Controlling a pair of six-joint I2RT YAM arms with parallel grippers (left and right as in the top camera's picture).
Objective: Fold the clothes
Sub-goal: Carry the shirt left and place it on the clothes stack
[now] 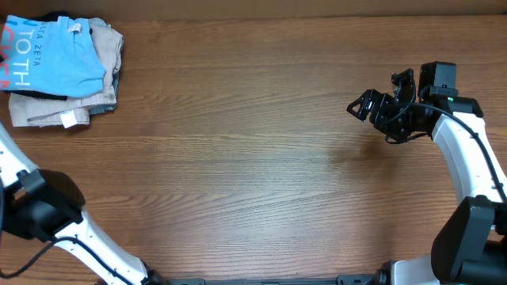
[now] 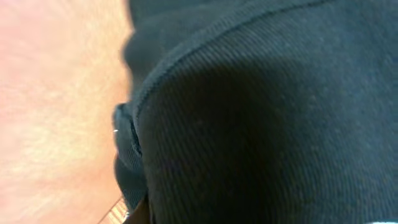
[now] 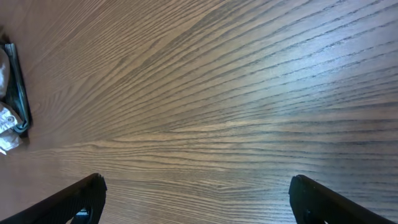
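A stack of folded clothes sits at the table's far left corner. A light blue T-shirt point(image 1: 54, 55) with white lettering lies on top of beige garments point(image 1: 99, 99). My right gripper point(image 1: 363, 107) is open and empty, hovering over bare wood at the right; its two finger tips frame the bottom of the right wrist view point(image 3: 196, 190). A dark ribbed garment point(image 2: 267, 118) fills the left wrist view, pressed close to the camera. It hides the left fingers. The left gripper itself is off the left edge of the overhead view.
The left arm's base and links point(image 1: 47, 207) stand at the front left. The right arm point(image 1: 463, 150) runs along the right edge. A small dark-and-pale edge of the clothes pile point(image 3: 11, 99) shows at the left of the right wrist view.
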